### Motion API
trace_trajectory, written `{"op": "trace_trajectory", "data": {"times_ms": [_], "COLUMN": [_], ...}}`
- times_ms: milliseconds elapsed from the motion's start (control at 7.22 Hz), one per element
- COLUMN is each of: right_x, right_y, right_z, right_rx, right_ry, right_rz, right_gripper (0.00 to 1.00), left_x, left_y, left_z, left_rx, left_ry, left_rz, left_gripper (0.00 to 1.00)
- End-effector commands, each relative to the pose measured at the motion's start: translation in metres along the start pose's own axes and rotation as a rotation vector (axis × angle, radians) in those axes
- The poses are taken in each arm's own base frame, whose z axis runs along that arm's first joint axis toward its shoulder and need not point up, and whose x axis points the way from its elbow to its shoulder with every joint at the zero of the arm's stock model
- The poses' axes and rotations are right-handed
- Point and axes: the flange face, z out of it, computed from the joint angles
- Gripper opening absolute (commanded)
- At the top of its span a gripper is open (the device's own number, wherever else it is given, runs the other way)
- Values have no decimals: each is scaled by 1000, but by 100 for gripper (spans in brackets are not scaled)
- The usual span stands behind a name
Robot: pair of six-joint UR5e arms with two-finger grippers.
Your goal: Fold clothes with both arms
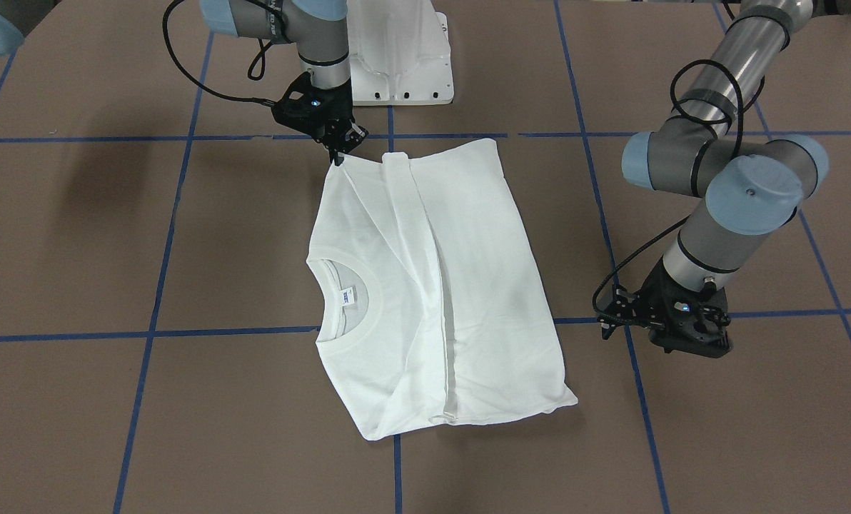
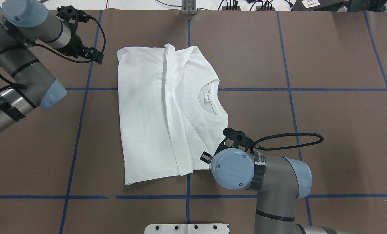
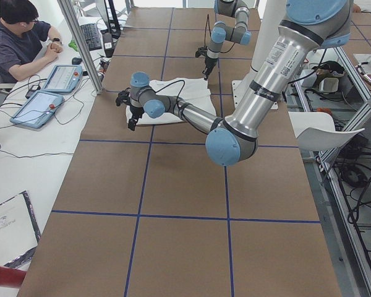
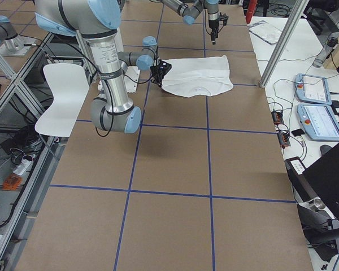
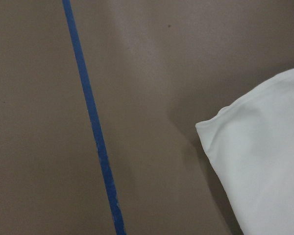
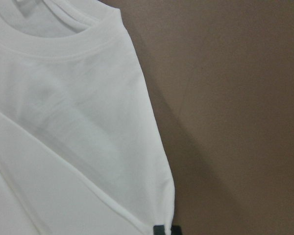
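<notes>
One white T-shirt is laid flat near the middle of the brown table. It is folded into a rough oblong, and a long fold line is run across it from the robot's side to the operators' side. Its ribbed collar is turned towards the robot's right, and a small neck label is shown inside it. The hem end is turned towards the robot's left. The right gripper is brought down on the shirt's corner nearest the robot on the collar side, just in front of the white pedestal base. Its fingers are drawn close together on the edge of the cloth, and the corner appears to be pinched between them. In the right wrist view only the dark fingertips are seen, at the bottom edge, set against the rim of that corner. The left gripper is held over bare table beside the hem end, towards the operators' side. It is kept apart from the cloth, with its fingers spread and nothing between them. In the left wrist view a rounded corner of the shirt is caught at the right, and a strip of blue tape is seen run down the table to its left.
</notes>
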Motion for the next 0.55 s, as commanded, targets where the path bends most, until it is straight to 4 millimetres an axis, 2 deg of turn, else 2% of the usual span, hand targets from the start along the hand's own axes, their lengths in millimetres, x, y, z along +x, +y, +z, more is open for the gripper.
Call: {"op": "trace_trajectory", "data": {"times_ms": [0,139,277,416], "right_x": [6,4,-2,-9], "right_y": [9,5,-13,-42], "right_z": [-2,-8,-24,-27], "right_rx": [9,-1,4,18], "right_ry": [5,-2,-31,-33], "right_rz": [-21,-38,-142,-257], "right_gripper": [46,99,100,100], "left_x": [1,1,3,5], "left_y": [0,0,-1,0], "left_z": [-1,-2,-4,-6], "left_rx": [2,1,5,7], "left_ry": [1,4,8,12], "left_rz": [-2,-3,-1,2], "left_gripper": [100,100,100,100]}}
